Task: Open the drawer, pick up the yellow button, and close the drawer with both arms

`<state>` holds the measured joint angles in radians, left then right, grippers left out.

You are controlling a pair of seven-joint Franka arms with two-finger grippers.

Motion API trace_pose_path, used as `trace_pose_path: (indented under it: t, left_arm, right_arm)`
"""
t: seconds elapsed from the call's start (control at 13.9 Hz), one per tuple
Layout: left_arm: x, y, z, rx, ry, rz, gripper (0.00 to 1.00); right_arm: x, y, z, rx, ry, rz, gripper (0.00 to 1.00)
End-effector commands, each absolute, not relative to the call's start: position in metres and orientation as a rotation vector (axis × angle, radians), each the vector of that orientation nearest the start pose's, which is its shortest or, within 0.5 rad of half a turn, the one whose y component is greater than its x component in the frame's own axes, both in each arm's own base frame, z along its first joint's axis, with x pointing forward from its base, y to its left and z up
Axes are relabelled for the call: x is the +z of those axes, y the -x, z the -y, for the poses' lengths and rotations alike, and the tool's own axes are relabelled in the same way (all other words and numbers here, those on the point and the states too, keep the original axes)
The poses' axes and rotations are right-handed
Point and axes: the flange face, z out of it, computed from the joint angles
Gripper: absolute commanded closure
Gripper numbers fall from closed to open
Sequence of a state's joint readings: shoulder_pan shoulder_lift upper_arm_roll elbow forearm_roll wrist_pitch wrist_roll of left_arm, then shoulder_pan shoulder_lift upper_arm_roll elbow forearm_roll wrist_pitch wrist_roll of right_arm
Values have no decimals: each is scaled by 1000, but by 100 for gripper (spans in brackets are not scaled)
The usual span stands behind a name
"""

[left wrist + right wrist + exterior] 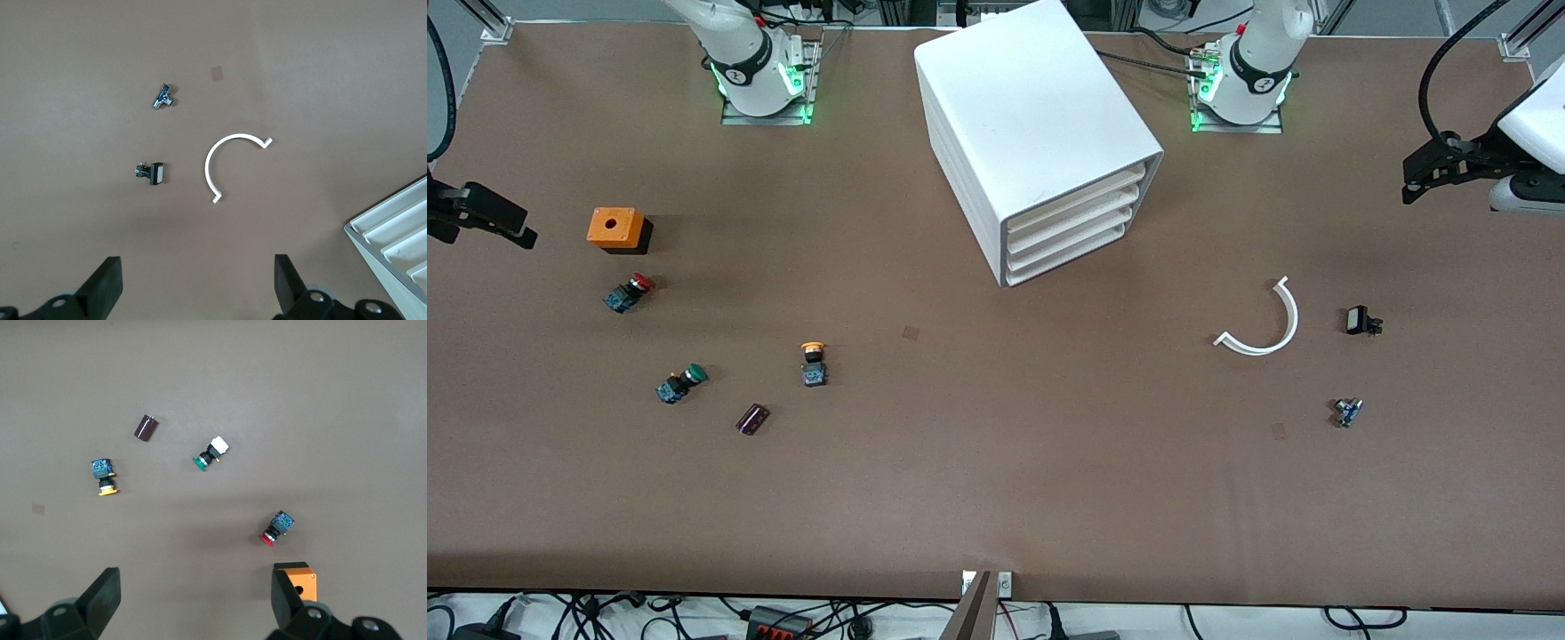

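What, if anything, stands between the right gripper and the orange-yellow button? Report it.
Nothing visible blocks it. The right gripper hangs open over the right arm's end of the table; the button stands alone on bare table. The red-capped button, green-capped button and orange box lie near the path, not across it.

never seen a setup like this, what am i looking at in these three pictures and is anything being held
Two white robot arms stand at a brown table. One picture looks down from a high camera facing them; the other two come from cameras on each arm's wrist.

Each arm ends in a black two-finger gripper. The left gripper and the right gripper are both open and hold nothing, one at each end of the table.

Midway stands a white cabinet; its top drawer is shut. Toward the right arm's end lie the orange-capped button, a red button, a green button, an orange box and a dark cylinder. Toward the left arm's end lie a white curved strip and two small parts.
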<state>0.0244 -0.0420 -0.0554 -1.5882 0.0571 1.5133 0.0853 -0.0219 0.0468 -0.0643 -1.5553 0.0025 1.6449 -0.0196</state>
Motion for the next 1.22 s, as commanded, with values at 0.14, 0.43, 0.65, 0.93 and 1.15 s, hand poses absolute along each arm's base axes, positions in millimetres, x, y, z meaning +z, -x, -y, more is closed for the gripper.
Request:
trace_pose_path:
  t: [0.14, 0.43, 0.65, 0.93, 1.15]
  left_arm:
    - [637, -531, 10, 55, 3082, -185, 0]
    - [637, -531, 10, 60, 3082, -183, 0]
    - [638, -530, 9, 55, 3087, -179, 0]
    - [638, -530, 9, 62, 3086, -178, 0]
    - [639, -530, 10, 60, 3085, -181, 0]
  right_arm:
    - [609, -560, 44, -47, 3153, -71, 0]
    - [595, -557, 44, -9, 3152, -71, 0]
    - [594, -558, 45, -18, 3152, -73, 0]
    - [591, -561, 45, -11, 3152, -71, 0]
    - [590, -562, 46, -13, 3160, -70, 0]
